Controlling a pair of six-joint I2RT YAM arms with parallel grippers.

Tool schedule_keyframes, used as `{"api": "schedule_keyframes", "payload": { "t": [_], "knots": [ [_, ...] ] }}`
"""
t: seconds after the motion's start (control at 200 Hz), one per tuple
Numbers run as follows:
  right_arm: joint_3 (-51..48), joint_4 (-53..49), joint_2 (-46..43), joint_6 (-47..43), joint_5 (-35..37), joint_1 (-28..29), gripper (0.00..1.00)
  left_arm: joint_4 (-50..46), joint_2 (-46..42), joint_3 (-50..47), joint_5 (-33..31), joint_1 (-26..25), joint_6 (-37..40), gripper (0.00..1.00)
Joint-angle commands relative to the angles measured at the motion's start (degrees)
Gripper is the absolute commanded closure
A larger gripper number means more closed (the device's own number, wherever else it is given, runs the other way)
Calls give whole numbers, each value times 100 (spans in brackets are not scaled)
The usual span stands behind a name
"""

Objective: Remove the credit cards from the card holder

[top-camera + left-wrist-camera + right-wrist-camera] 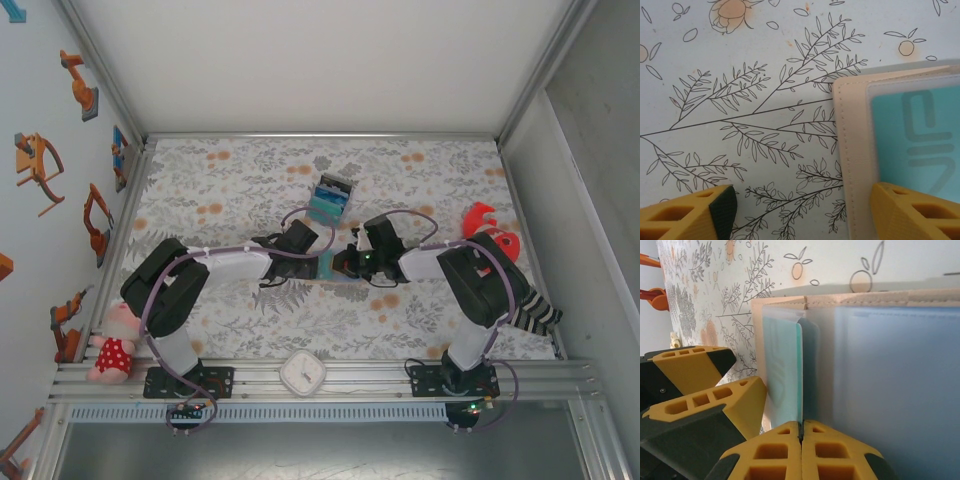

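While right pincer (801, 432) is pinching edge of teal card in small tan leather wallet (855, 299), left pincer (802, 201) is hanging spread. Thin teal plastic card (920, 140) is sitting inside wallet, right of left wrist view: likely stiff, slippery; grab bare edge.

Bright, even light, soft shadows; the card holder (880, 390) blurs close up.

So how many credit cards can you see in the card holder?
1: a teal card tucked behind clear plastic in the open card holder. More may be hidden in its other sleeves.
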Motion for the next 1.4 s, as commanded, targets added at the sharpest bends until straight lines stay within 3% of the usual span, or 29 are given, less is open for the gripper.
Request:
{"api": "schedule_keyframes", "payload": {
  "t": [0.0, 0.381, 0.801, 1.037, 1.192, 1.397],
  "knots": [
    [-122, 0, -64, 25, 38, -74, 95, -407, 283, -35, 32, 99, 62, 30],
    [-162, -252, -174, -116, 148, -157, 95, -528, 601, 63, 50, 116, 15, 43],
    [29, -956, -387, -449, 365, -158, 97, -526, 407, 61, 50, 75, 31, 43],
    [172, -1023, -248, -487, 244, -157, 98, -225, -309, 70, -95, -108, 273, 25],
    [216, -1059, -230, -512, 235, -153, 98, -141, -250, 228, -177, -164, 555, 12],
    [247, -1072, -199, -505, 209, -158, 98, -220, 179, 543, -231, -214, 898, 9]
  ]
}}
